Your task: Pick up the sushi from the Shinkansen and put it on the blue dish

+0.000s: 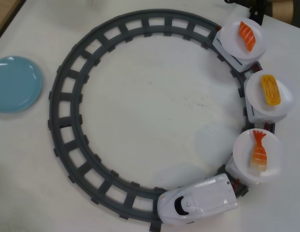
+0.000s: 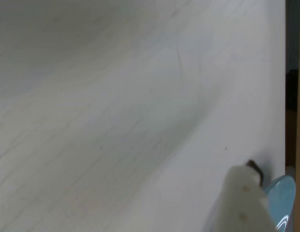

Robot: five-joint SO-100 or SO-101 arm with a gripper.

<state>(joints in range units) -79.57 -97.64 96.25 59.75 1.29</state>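
The sushi (image 1: 259, 151), a shrimp nigiri with a forked orange tail, lies on the round white plate of the first car behind the Shinkansen (image 1: 198, 199). That white train sits on the track at the bottom of the overhead view, nose to the left. The blue dish (image 1: 14, 83) rests on the table at the far left, outside the track. The overhead view does not show my gripper. In the wrist view only one white finger (image 2: 242, 191) rises from the bottom right, with the rim of the blue dish (image 2: 281, 198) just behind it. Nothing is seen held.
A grey circular track (image 1: 67, 96) fills the white table. Two further cars carry a yellow egg piece (image 1: 270, 90) and a salmon slice (image 1: 247, 35) on white plates at the right. Dark arm parts (image 1: 251, 6) show at the top right. The table edge runs down the wrist view's right side.
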